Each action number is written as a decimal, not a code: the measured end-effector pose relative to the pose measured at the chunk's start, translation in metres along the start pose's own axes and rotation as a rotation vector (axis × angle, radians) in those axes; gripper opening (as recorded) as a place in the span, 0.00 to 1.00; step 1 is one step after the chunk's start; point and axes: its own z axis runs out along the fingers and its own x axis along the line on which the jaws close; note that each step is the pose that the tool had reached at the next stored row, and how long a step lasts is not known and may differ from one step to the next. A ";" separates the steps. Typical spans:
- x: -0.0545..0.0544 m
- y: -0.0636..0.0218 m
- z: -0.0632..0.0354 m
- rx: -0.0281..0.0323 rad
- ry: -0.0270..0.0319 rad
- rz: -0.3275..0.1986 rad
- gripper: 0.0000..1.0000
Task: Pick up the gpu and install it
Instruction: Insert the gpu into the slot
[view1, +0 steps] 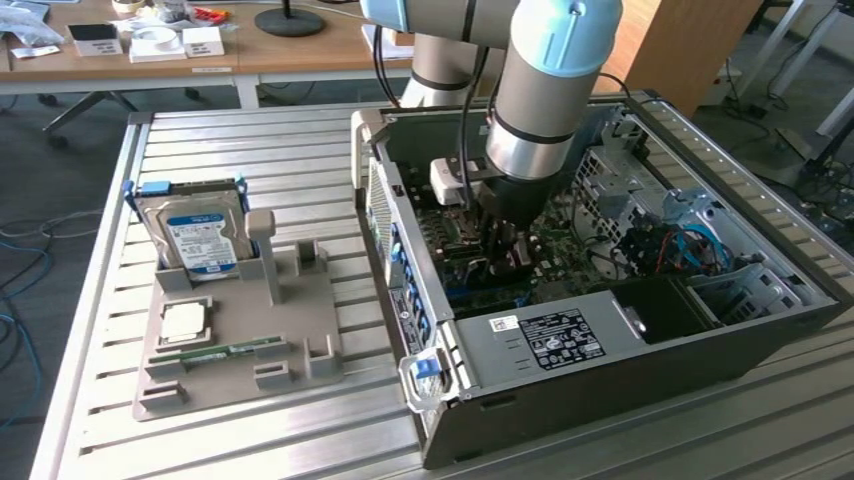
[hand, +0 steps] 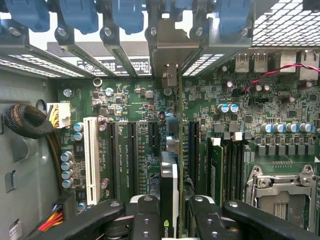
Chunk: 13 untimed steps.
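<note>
- Exterior view: the arm reaches down into the open computer case (view1: 534, 400), which lies on its side on the slatted metal bench (view1: 240, 140) toward the exterior view's right edge.
- The gripper (view1: 505, 262) is low inside the case, just above the motherboard (view1: 461, 245); from this angle the fingers are dark against the board, and what they hold cannot be made out.
- On the bench's other side, toward the exterior view's left edge, a grey parts holder (view1: 234, 350) carries the silver hard drive (view1: 200, 238) standing upright at its far end, a square processor chip (view1: 183, 320) lying flat, and a narrow green memory stick (view1: 227, 352) near its front edge.
- A power supply (view1: 561, 335) with a black label sits at the near end of the case.
- Wrist view: the gpu (hand: 168, 200) is seen edge-on, standing upright between the two black fingers (hand: 145, 215), which are closed against its two faces.
- The card runs along the motherboard (hand: 250, 115) in line with the black expansion slots (hand: 132, 155), beside a white slot (hand: 91, 160); whether its edge is seated in a slot cannot be told.
- Beyond it are the rear bracket openings and blue retaining clips (hand: 125, 12).
- A metal processor socket (hand: 280, 192) sits at one side, with a bundle of wires (hand: 30, 122) at the other.
</note>
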 end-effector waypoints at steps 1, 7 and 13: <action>0.000 0.0000 0.0000 0.0000 0.0000 0.000 0.27; 0.000 0.0000 0.0001 0.0001 -0.0002 0.000 0.40; 0.000 0.0000 0.0000 0.0000 -0.0001 0.000 0.58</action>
